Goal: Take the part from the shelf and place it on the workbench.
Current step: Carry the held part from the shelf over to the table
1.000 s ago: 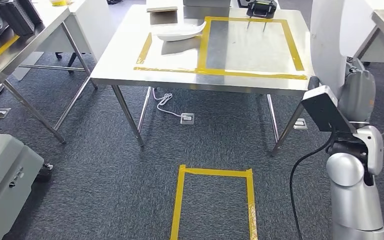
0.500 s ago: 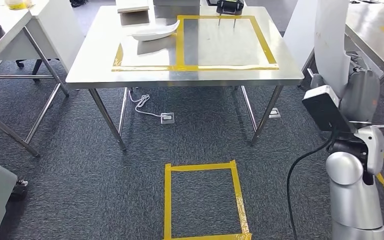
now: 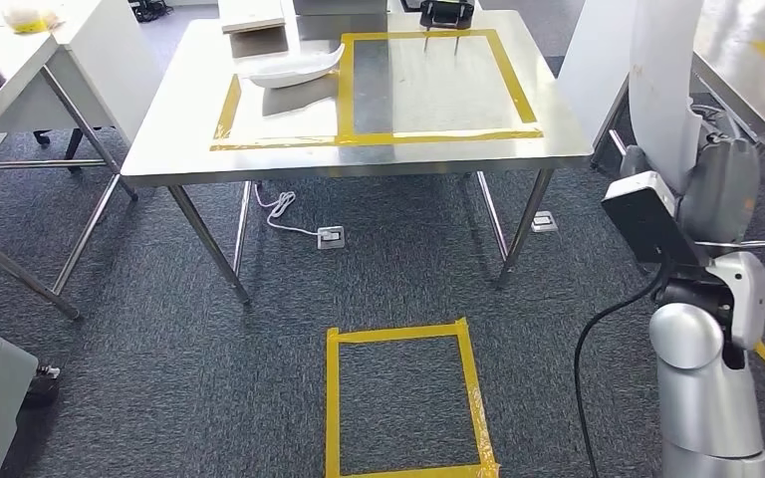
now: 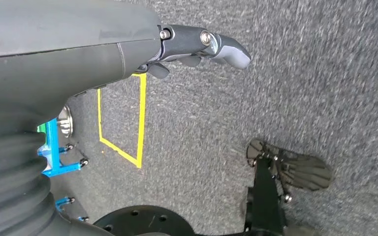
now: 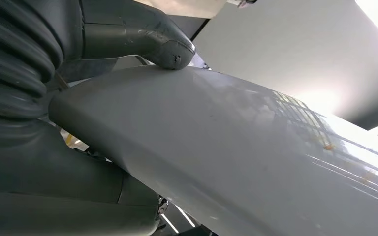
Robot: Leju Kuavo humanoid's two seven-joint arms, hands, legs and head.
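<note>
Part [image 5: 256, 147], white glossy panel, carried at right side, table [image 3: 558, 149] ahead.
Right hand [image 5: 142, 39] gripping panel edge, thumb on top; left hand [image 4: 197, 44] hanging empty, fingers loosely apart. Probably light, stiff, slippery; best held by edge.

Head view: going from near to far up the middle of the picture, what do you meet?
Yellow tape rectangle on the carpet → floor socket → workbench front edge → large yellow tape frame → black tool at the far edge.
</note>
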